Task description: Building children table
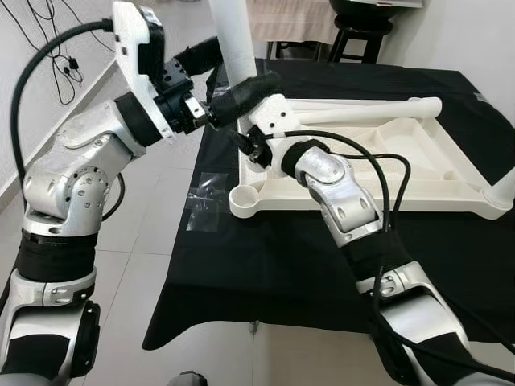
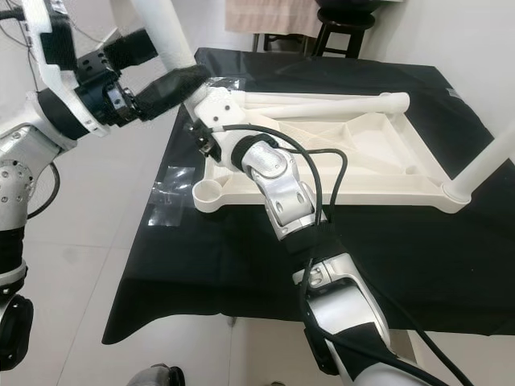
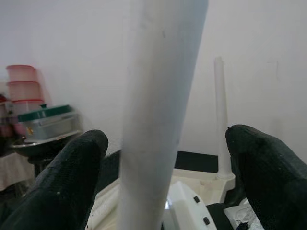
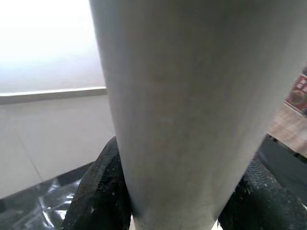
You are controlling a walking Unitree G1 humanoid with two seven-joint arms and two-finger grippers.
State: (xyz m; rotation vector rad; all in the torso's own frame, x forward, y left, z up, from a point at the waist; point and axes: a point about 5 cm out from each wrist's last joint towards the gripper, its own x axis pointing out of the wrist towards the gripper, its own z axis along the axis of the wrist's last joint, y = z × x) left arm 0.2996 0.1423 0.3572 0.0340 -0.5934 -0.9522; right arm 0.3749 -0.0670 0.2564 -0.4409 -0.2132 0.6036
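Over the black table (image 1: 265,265), both grippers' fingers (image 3: 72,182) straddle the upright leg (image 1: 235,40).

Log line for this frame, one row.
left pincer: open around table leg | right pincer: shut on table leg | tabletop: upside down

Both silver arms reach forward and meet at one spot: the left pincer (image 1: 216,76), wrist raised and bent inward, has its black fingers (image 3: 72,182) spread wide, while the right pincer (image 4: 168,201) is clamped tight.

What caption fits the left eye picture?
Both grippers at a white table leg held above the upturned tabletop.
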